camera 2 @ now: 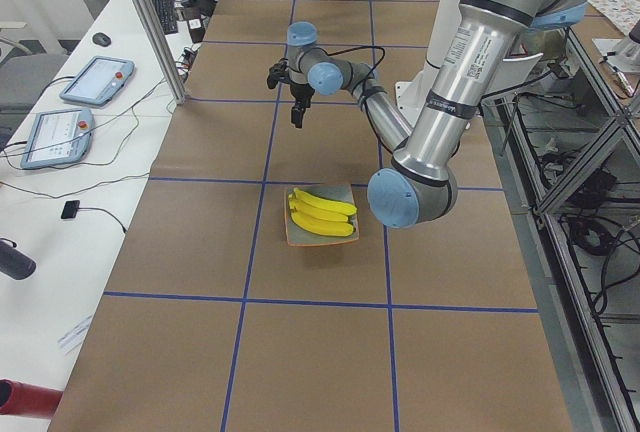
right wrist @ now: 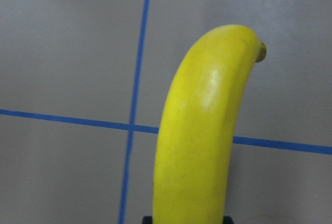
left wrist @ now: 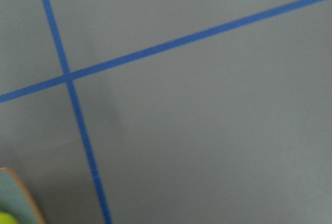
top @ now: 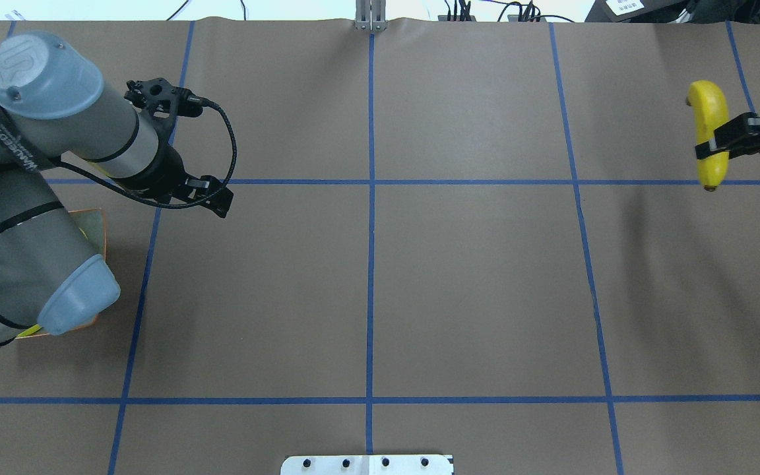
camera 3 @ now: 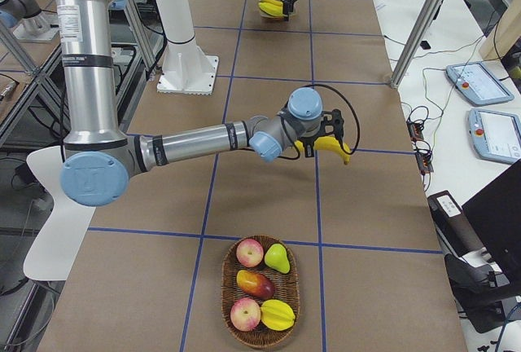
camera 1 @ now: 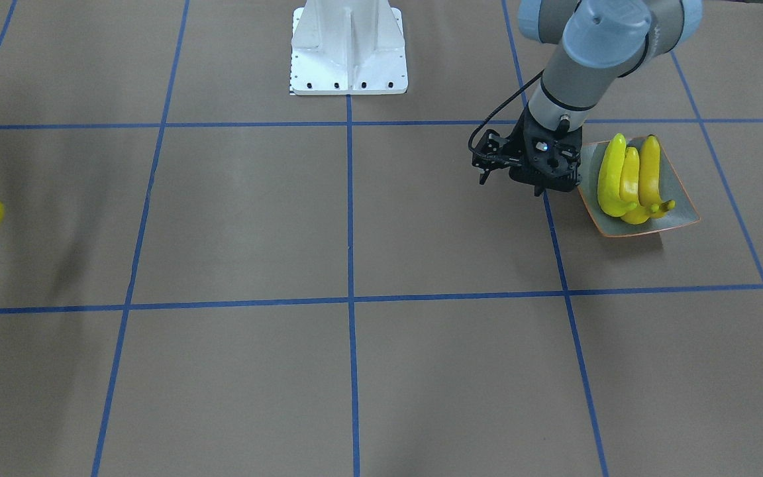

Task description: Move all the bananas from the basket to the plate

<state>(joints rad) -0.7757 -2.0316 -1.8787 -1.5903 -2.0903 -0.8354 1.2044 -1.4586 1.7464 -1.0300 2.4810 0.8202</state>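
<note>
**Asker:** What is your right pincer (top: 726, 140) doing?

**Me:** It is gripping a banana (top: 710, 125). The two fingers are clamped across the fruit near one end. I am holding it in the air above the brown worktop (top: 472, 290), and it is throwing a soft shadow on the paper. My right wrist camera is looking along the banana's curved back to its dark tip, with a crossing of blue tape lines (right wrist: 132, 128) lying beneath it.

**Asker:** And where is that banana sitting relative to everything else?

**Me:** It is hanging well apart from the plate (camera 1: 683, 215), which is lying at the far end of the worktop, on my left side. From the camera at my right end, it is floating between the basket (camera 3: 225, 303) and the plate. Other fruit (camera 3: 250, 252) is resting in the basket.

**Asker:** What is the plate carrying?

**Me:** Three bananas (camera 1: 626, 179) are lying on it side by side, touching one another.

**Asker:** And your left pincer (top: 214, 196)?

**Me:** It is pointing down and hovering just beside the plate's edge. Its fingers are apart. Its wrist camera is catching only a corner of the plate and blurred tape.
</note>
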